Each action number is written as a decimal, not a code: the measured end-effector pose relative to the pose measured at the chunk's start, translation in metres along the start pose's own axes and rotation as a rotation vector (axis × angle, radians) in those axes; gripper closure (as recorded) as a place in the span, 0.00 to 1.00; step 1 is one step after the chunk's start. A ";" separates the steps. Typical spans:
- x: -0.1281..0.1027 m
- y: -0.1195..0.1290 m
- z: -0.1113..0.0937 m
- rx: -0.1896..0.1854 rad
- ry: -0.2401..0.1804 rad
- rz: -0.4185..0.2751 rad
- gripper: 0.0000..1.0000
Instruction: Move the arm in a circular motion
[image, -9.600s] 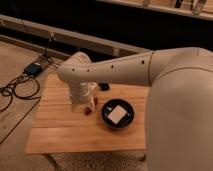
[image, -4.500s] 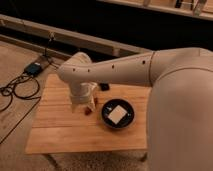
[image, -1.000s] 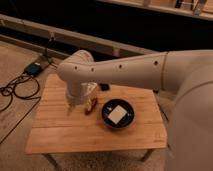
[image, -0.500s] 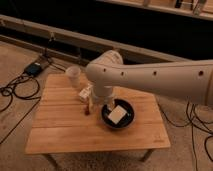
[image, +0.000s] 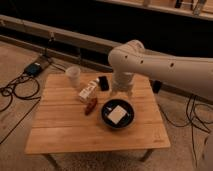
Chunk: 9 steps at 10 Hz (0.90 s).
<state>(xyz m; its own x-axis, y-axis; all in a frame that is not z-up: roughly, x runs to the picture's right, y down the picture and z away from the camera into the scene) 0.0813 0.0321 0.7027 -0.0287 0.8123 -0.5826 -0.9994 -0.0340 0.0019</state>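
Observation:
The arm (image: 165, 65) is a thick cream-white tube with small dark screw holes. It reaches in from the right edge to a rounded joint (image: 126, 54) over the back of the wooden table (image: 60, 130). From that joint a short segment drops straight down to the gripper (image: 121, 90). The gripper hangs well above the table, at the far rim of a black bowl (image: 108, 119).
The bowl holds a white square item (image: 118, 114). On the table also stand a white cup (image: 73, 76), a white carton (image: 87, 92), a small dark object (image: 103, 82) and a reddish-brown item (image: 90, 106). Cables and a blue box (image: 34, 67) lie on the floor at left.
The arm has swung from the table's left side over to the right and back. The cup, carton and dark object that it covered now show.

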 end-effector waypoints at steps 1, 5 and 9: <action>-0.025 -0.005 -0.001 0.010 -0.003 0.011 0.35; -0.099 0.013 -0.003 0.060 -0.030 -0.010 0.35; -0.136 0.091 0.002 0.049 -0.053 -0.135 0.35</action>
<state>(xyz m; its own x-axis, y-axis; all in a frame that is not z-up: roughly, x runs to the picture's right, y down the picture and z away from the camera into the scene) -0.0059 -0.0804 0.7838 0.1061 0.8374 -0.5363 -0.9940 0.1047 -0.0330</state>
